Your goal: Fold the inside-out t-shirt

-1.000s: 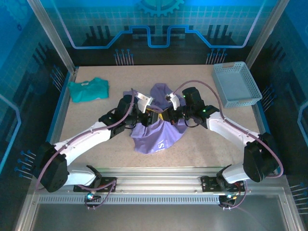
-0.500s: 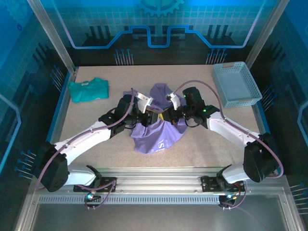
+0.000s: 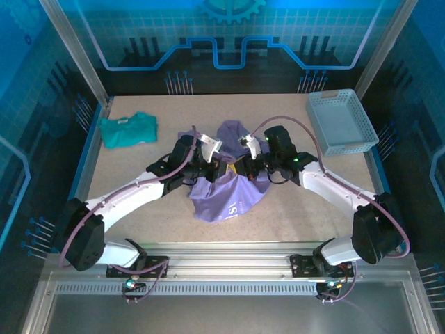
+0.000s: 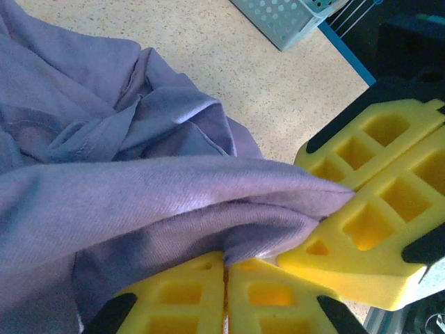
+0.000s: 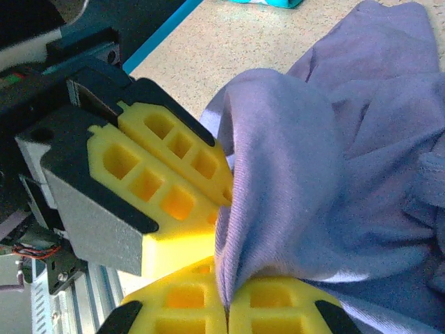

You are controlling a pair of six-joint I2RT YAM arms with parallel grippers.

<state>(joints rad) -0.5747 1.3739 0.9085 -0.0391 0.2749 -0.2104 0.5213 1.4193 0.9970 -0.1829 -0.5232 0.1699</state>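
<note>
The inside-out t-shirt (image 3: 226, 198) is a lavender heap at mid-table, with white lettering showing on its near part. Both grippers meet over its middle, tip to tip. My left gripper (image 3: 221, 169) is shut on a fold of the purple cloth, which is pinched between its yellow pads (image 4: 226, 261). My right gripper (image 3: 241, 167) is shut on the same ridge of cloth (image 5: 226, 299), right beside the left gripper's fingers (image 5: 167, 170). In the left wrist view the right gripper's fingers (image 4: 368, 229) touch that fold of the t-shirt (image 4: 139, 188).
A smaller teal shirt (image 3: 127, 130) lies folded at the back left. A light blue basket (image 3: 342, 122) stands at the back right, its corner also in the left wrist view (image 4: 285, 17). Bare tabletop (image 3: 299, 209) surrounds the heap.
My left gripper has closed on the fold of the t-shirt, and its arm has shifted slightly right. The right gripper has stayed shut in place.
</note>
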